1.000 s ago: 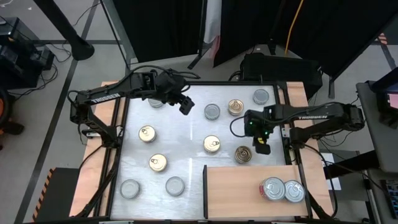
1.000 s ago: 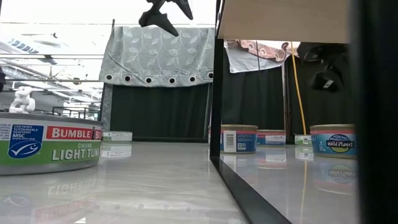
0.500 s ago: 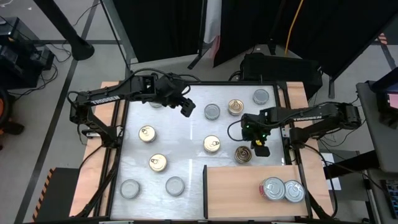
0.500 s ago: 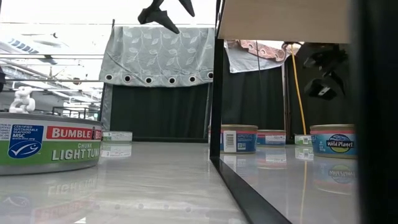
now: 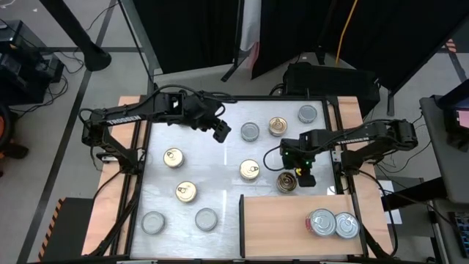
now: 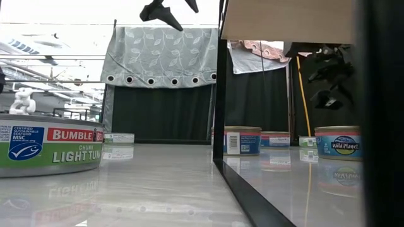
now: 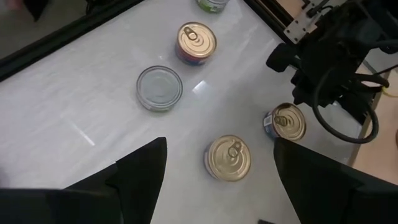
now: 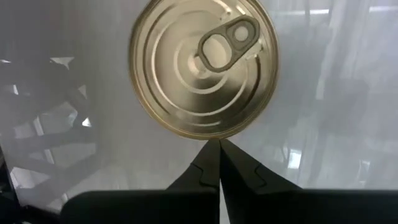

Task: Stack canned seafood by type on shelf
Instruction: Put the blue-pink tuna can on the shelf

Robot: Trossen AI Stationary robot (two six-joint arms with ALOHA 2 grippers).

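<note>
Several canned seafood tins lie scattered on the white tabletop, some with gold pull-ring tops [image 5: 250,170] and some with silver tops [image 5: 250,131]. Two silver tins [image 5: 333,224] stand on the shelf [image 5: 286,227] at the near right. My right gripper [image 5: 304,177] is shut and points steeply down beside a gold tin [image 5: 286,182]. In its wrist view the tips [image 8: 219,149] sit at that tin's rim [image 8: 205,68]. In the low view the gripper [image 6: 328,99] hangs above the tins' tops. My left gripper [image 5: 220,132] is open and empty, high over the table's far middle [image 7: 217,186].
More gold tins [image 5: 174,157] [image 5: 186,192] and silver tins [image 5: 153,221] [image 5: 206,218] stand on the table's left half. Others sit at the far right [image 5: 278,126] [image 5: 308,114]. The shelf's black edge [image 6: 246,189] borders the near right. Wooden strips run along both sides.
My right gripper has come down toward the gold tin by the shelf's far edge and shifted slightly toward the table's left, staying shut. My left gripper has drifted a little toward the table's right and near side, still open. No tin has moved.
</note>
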